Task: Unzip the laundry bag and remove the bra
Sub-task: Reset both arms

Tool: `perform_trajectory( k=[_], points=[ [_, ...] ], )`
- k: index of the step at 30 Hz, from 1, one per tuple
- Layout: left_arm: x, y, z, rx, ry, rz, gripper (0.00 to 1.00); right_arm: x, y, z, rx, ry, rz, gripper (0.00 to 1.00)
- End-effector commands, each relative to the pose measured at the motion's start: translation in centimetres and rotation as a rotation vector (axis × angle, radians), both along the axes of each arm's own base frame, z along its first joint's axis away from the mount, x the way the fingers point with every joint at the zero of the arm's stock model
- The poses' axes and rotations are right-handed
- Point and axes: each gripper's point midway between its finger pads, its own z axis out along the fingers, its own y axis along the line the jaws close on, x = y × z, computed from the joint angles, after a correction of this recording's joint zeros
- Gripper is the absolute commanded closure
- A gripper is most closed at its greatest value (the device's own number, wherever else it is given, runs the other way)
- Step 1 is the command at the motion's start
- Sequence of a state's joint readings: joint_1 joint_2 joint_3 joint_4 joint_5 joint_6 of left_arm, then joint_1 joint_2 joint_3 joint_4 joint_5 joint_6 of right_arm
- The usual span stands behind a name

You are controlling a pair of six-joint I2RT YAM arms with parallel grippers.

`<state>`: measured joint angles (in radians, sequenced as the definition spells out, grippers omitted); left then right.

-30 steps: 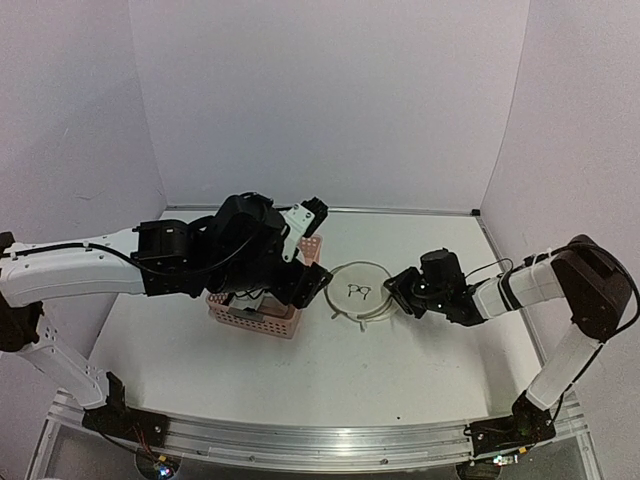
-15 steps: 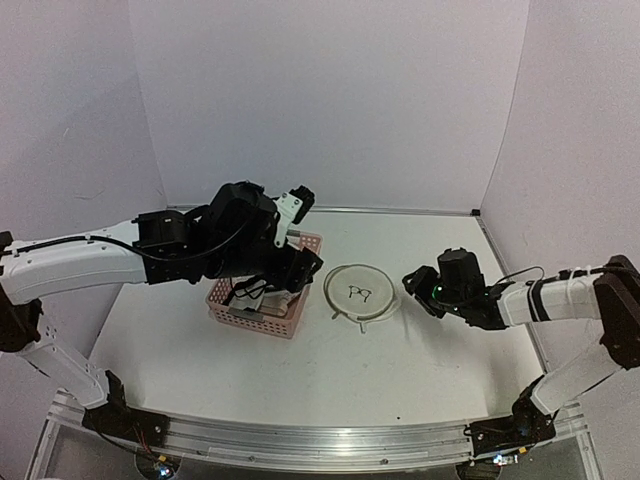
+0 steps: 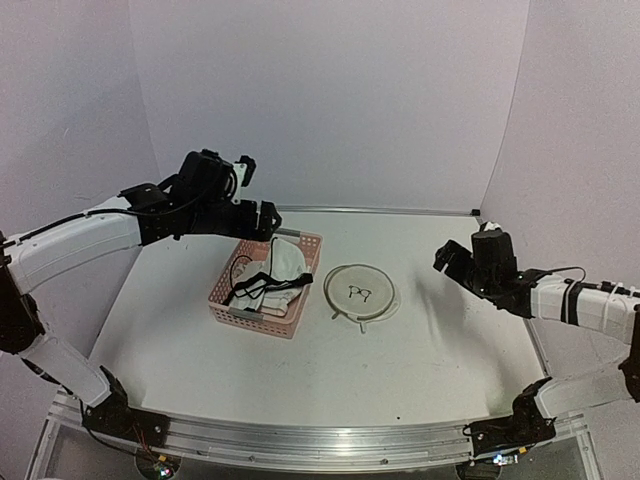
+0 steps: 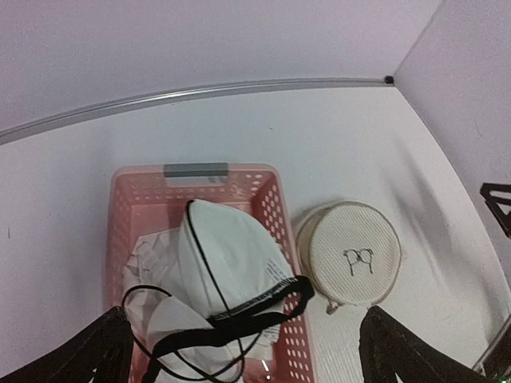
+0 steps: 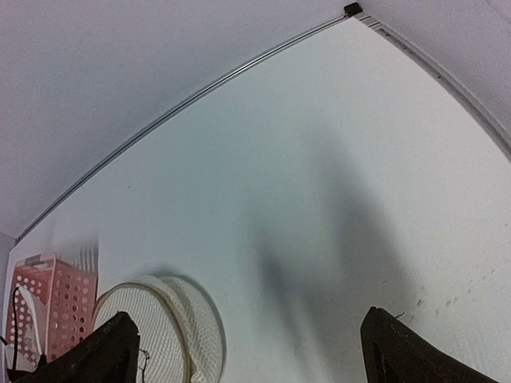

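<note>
The laundry bag (image 3: 360, 292) lies collapsed to a flat white mesh disc on the table, its black drawing facing up; it also shows in the left wrist view as the laundry bag (image 4: 349, 254) and in the right wrist view as the laundry bag (image 5: 156, 327). The bra (image 3: 272, 275), white with black straps, lies in the pink basket (image 3: 225, 300), one black strap draped over the rim nearest the bag (image 4: 299, 291). My left gripper (image 3: 250, 215) hangs open above the basket's far side, holding nothing. My right gripper (image 3: 452, 260) stands open and empty, well right of the bag.
The pink basket (image 4: 271, 191) stands just left of the bag, almost touching it. White walls close in the table on the left, the back and the right, with a metal strip (image 4: 239, 88) along the back edge. Bare tabletop (image 5: 319, 199) lies between the bag and my right gripper.
My left gripper has drawn back above the basket and opened wider, leaving the bra in it. My right gripper has drawn away rightward from the bag and opened.
</note>
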<state>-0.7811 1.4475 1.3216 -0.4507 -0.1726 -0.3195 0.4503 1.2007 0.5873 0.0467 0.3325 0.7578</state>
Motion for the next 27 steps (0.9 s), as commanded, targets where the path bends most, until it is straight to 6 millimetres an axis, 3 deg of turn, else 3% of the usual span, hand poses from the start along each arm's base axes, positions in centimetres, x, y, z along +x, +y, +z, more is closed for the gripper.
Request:
perform_trajectory(
  k=[1, 7, 12, 19, 27],
  points=[
    [2.8, 2.7, 3.9, -0.158, -0.019, 0.092, 0.01, 1.4, -3.1, 3.0, -0.024, -0.032, -0.05, 0.02],
    [5.2, 8.9, 5.1, -0.251, -0.001, 0.218, 0.01, 2.1, -8.9, 3.2, 0.191, -0.003, -0.125, 0.02],
    [5.5, 14.4, 5.4, -0.286, -0.015, 0.327, 0.0, 1.2, -10.5, 5.1, 0.101, -0.011, -0.143, 0.02],
    [3.5, 19.0, 5.2, -0.22, -0.098, 0.473, 0.01, -1.3, -7.6, 8.5, 0.067, -0.136, 0.076, 0.02],
    [1.1, 20.0, 3.5, -0.184, -0.108, 0.467, 0.01, -4.3, -3.7, 12.6, -0.018, -0.289, 0.25, 0.02]
  ],
)
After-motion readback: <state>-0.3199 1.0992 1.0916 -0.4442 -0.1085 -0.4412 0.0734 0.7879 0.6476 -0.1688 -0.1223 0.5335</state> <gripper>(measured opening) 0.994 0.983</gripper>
